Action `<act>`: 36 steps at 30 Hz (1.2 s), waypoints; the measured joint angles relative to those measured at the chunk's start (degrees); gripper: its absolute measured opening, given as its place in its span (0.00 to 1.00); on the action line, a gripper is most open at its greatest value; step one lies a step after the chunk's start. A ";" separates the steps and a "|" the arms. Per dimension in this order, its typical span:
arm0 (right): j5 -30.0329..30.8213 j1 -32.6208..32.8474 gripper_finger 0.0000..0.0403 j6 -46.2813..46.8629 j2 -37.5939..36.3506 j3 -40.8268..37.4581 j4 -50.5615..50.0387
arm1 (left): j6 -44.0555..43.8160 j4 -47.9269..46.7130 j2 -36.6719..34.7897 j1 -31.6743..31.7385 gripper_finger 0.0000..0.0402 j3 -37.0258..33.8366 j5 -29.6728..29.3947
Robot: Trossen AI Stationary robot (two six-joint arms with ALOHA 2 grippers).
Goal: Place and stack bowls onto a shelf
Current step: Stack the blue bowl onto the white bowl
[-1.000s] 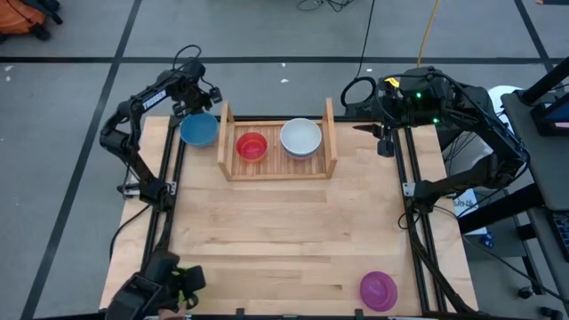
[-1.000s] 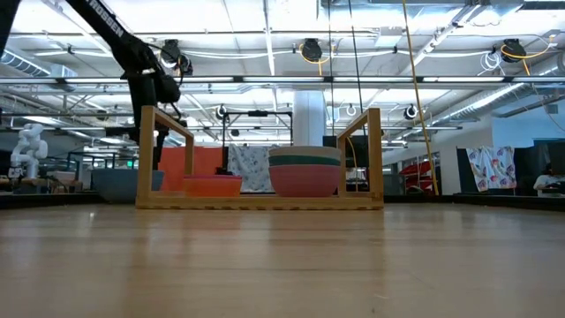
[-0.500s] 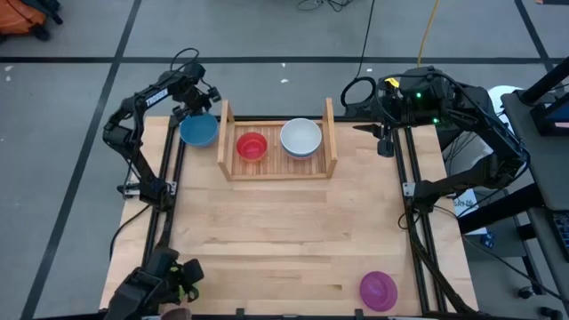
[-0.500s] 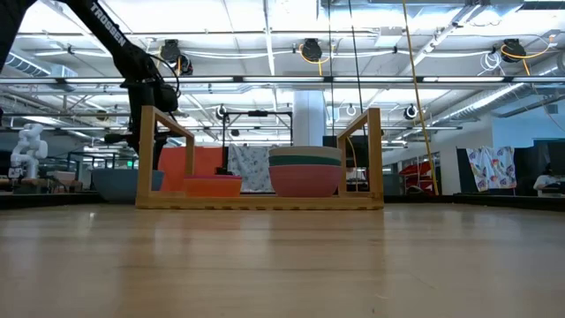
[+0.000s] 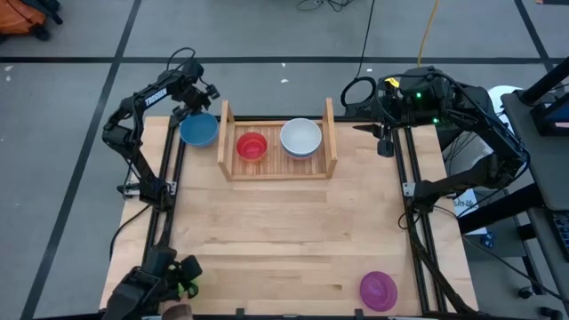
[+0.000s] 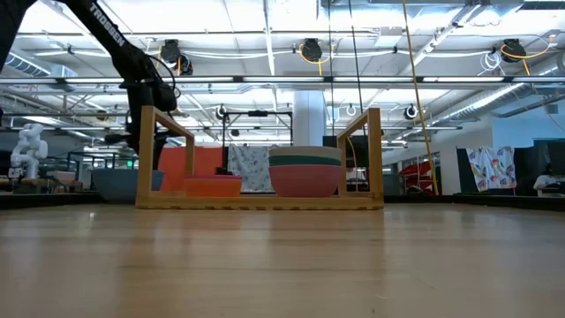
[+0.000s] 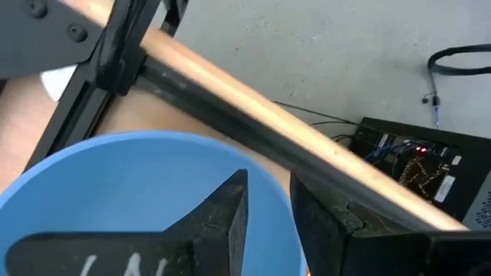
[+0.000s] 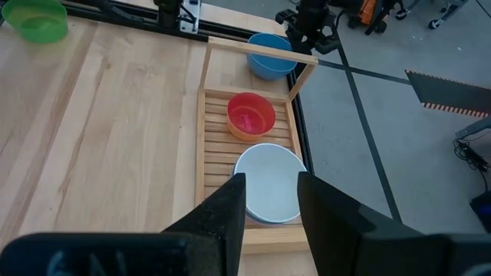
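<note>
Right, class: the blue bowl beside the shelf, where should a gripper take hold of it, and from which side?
Probably by the rim, coming from above: the blue bowl sits upright, mouth open, just outside the shelf. The left gripper already straddles its back rim, toward the shelf board, one finger inside, one outside.

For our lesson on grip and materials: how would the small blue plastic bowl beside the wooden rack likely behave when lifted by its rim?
The small blue plastic bowl looks thin-walled, so it is probably light and stiff. Its smooth rim, which the left gripper straddles, may slip. Its round, low shape suggests it would tilt when lifted from one side, not roll.
</note>
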 joint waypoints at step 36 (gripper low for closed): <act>0.22 -0.02 0.28 -3.22 0.00 0.00 2.16 | 4.48 -1.82 4.46 0.31 0.26 -0.03 -0.26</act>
